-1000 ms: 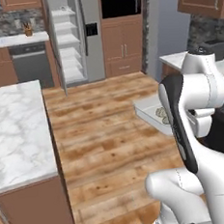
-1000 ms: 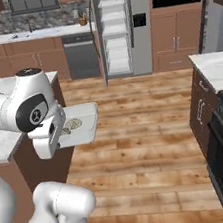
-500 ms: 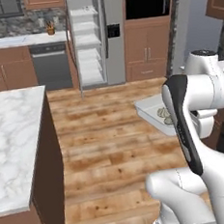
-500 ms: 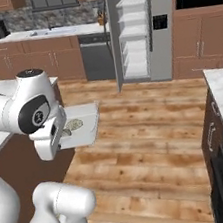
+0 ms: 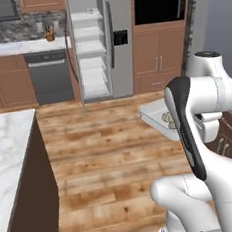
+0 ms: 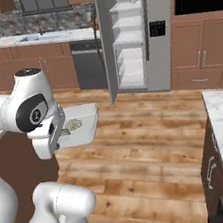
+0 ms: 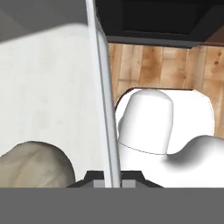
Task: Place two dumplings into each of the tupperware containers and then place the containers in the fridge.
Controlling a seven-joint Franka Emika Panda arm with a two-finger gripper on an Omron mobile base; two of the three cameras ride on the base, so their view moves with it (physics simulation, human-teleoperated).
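One gripper [image 7: 112, 177] clamped on tupperware container [image 7: 48, 105] rim

A domestic kitchen, rendered. A stainless-steel fridge [image 5: 106, 43] stands with one door open, showing white shelves, between wooden base cabinets [image 6: 57, 71] and a built-in dark oven [image 5: 160, 5]. A dishwasher [image 5: 49, 76], a sink [image 6: 46, 36], marble countertops [image 5: 8, 153] and plank wood flooring [image 5: 111, 153] complete the room.
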